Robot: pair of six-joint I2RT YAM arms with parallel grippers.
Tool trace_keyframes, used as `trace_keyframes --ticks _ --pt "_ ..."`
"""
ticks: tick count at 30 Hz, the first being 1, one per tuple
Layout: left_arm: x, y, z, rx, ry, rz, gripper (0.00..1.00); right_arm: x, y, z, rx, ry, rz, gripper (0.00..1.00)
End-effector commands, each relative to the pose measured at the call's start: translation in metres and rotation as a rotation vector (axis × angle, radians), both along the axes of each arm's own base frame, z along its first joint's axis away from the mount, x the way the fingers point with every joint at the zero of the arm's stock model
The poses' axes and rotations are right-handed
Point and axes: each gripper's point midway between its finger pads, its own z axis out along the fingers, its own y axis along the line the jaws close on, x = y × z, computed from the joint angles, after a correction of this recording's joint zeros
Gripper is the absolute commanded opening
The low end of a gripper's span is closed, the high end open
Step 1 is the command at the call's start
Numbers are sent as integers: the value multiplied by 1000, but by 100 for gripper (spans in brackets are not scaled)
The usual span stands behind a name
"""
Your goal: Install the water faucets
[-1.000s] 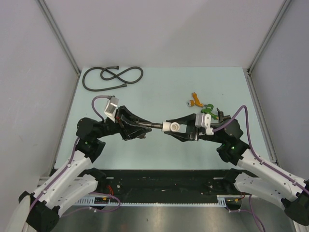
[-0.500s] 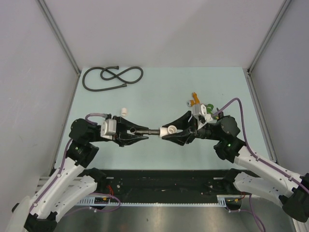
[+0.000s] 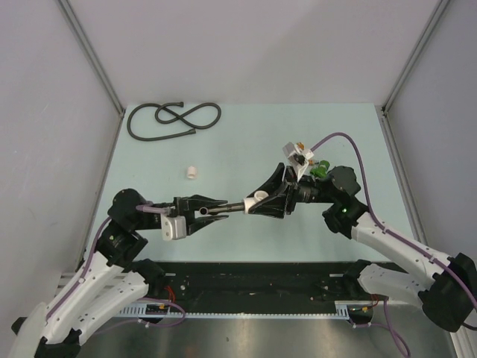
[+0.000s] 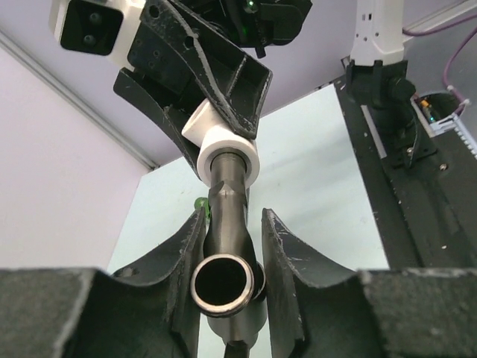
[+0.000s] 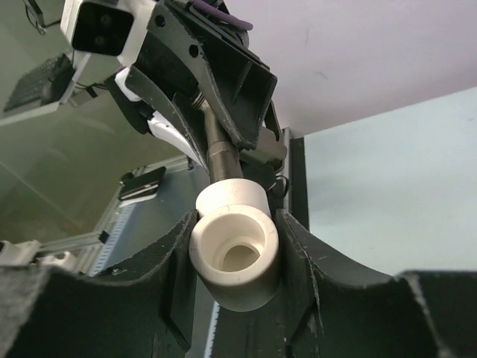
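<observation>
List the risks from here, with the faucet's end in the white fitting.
1. The left gripper pinches the faucet by its round pipe between two fingers; twisting may make it slip or spin.
2. The pipe enters the white fitting, which the right gripper holds off the table; a slight tilt between the two could jam the joint.

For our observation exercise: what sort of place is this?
Likely a robotics lab cell: a green table boxed in by plain panels, where a left arm and right arm hold a faucet and fitting.
</observation>
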Motion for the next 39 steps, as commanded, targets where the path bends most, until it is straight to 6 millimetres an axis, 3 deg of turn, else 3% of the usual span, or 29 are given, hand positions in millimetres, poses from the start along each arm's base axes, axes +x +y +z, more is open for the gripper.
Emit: trace_keyframes --ticks 1,6,9,10,12,13,16,20,24,30,34,35,39 --pt "-2 0 8 4 -206 -7 0 20 3 22 30 182 -39 0" --pt "3 -1 8 5 -149 17 0 20 3 24 31 158 -44 1" --pt "12 -2 13 -27 -43 64 0 22 -4 30 41 69 -95 27" --pt "15 -2 16 -52 24 87 0 25 -5 32 44 51 -124 45" --pt "17 -4 15 -69 96 95 0 26 -12 38 38 -32 -175 59" --pt "16 -4 20 -101 165 93 0 31 -15 40 38 -54 -213 73" --pt "23 -4 23 -161 328 137 0 40 -27 46 33 -158 -325 87" --pt "32 -3 24 -228 545 188 0 52 -43 45 -4 -279 -449 96" --pt "46 0 21 -330 767 254 0 51 -52 41 -50 -429 -482 100" --pt "53 -3 11 -411 1100 229 0 46 -47 15 -161 -680 -448 100" --pt "47 -5 12 -445 1311 117 0 42 -42 1 -179 -751 -423 99" --pt "51 -6 3 -441 1360 116 0 41 -41 -2 -182 -762 -417 99" --pt "48 -8 1 -451 1503 51 0 37 -36 -4 -190 -804 -409 98"
